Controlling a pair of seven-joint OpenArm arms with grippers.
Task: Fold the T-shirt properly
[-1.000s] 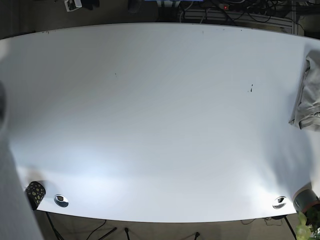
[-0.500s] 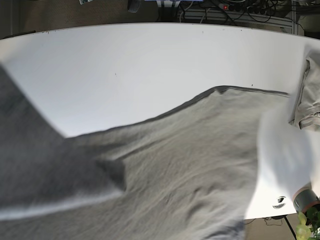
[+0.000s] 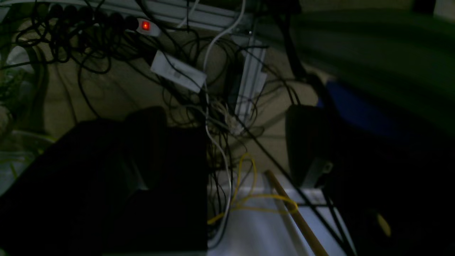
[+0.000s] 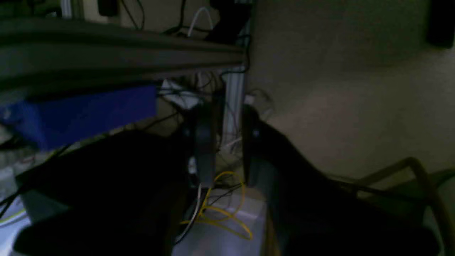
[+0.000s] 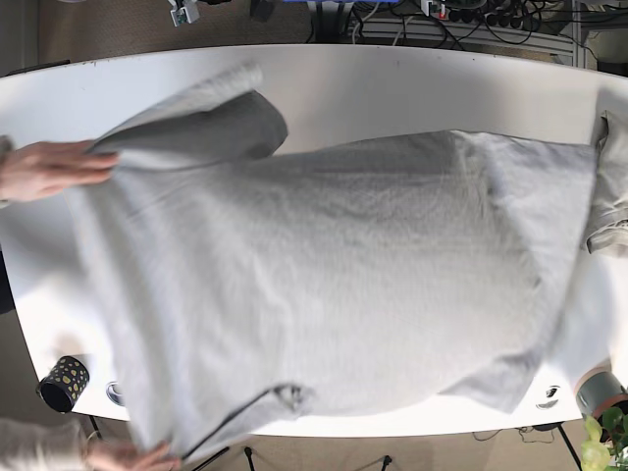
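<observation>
A light grey T-shirt (image 5: pixel 324 275) lies spread across the white table (image 5: pixel 392 88), collar end at the left and one sleeve folded up at the far left. A person's hand (image 5: pixel 49 167) holds its far-left edge and another hand (image 5: pixel 118 456) holds its near-left corner. The tips of both grippers show at the top edge of the base view. In the left wrist view, my left gripper (image 3: pixel 245 149) is two dark shapes with a wide gap, empty, over floor cables. In the right wrist view, my right gripper (image 4: pixel 227 142) also shows a gap with nothing in it. Both views are dim.
A pile of folded grey cloth (image 5: pixel 610 196) lies at the table's right edge, partly under the shirt's hem. A black dotted cup (image 5: pixel 61 381) stands at the near-left corner. A red-banded can (image 5: pixel 601 388) stands at the near-right corner.
The table was bare one second ago. The shirt then swept in close to the camera, and it now lies spread on the table with the person's hands at its left end.
</observation>
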